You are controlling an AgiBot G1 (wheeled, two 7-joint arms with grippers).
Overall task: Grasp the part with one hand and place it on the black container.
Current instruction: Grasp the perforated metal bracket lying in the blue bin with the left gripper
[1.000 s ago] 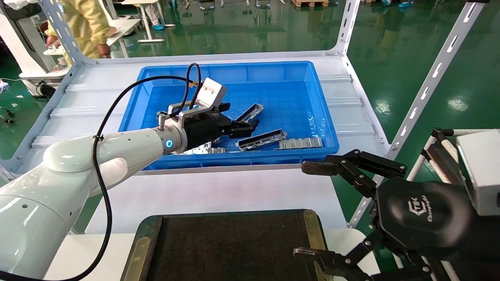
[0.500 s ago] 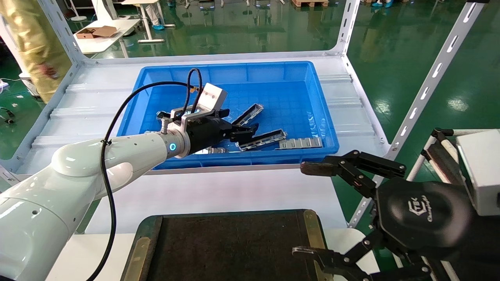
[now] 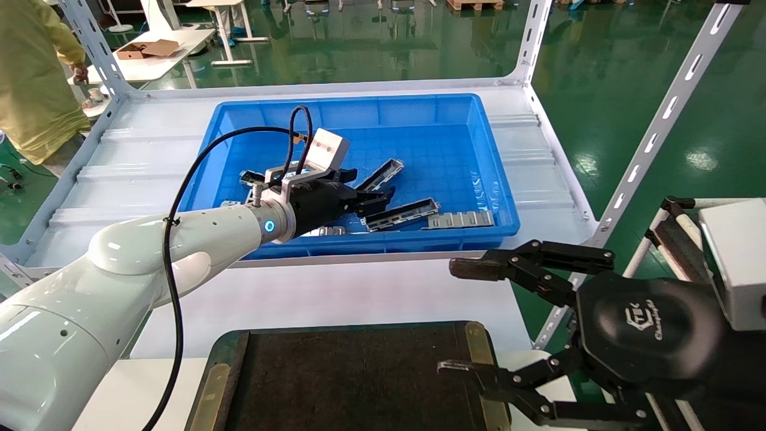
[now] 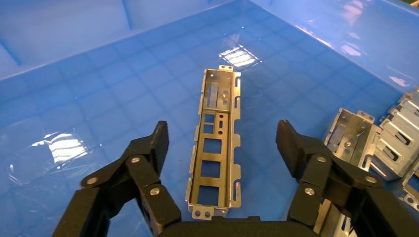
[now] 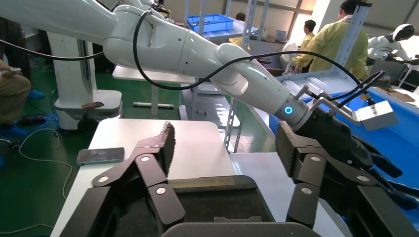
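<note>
The left gripper [image 3: 374,200] reaches into a deep blue bin [image 3: 467,114] that sits on a white metal shelf [image 3: 131,161]. Its black fingers [image 4: 153,143] are spread wide apart and hold nothing. In the left wrist view, the part [image 4: 216,143] lies flat on the blue floor of the bin, right between the two open fingers and not touching them. It is a long grey metal piece with low side walls and square holes cut in it. More grey metal pieces [image 3: 401,214] lie in the bin near it, and a flat silver plate [image 3: 461,219] with little windows rests by the front wall. The black container [image 3: 359,383] is closer to the robot, on a white table [image 3: 119,389], well apart from the bin. It is a wide dark tray with dull gold edges. The right gripper [image 3: 464,320] hangs over the tray's right edge with its fingers open and holding nothing. The shelf has white posts with slots in them. The floor of the room is shiny green. A person in a yellow coat [image 3: 33,78] stands at the far left, near a white desk with a brown box [image 3: 146,49] on it.
</note>
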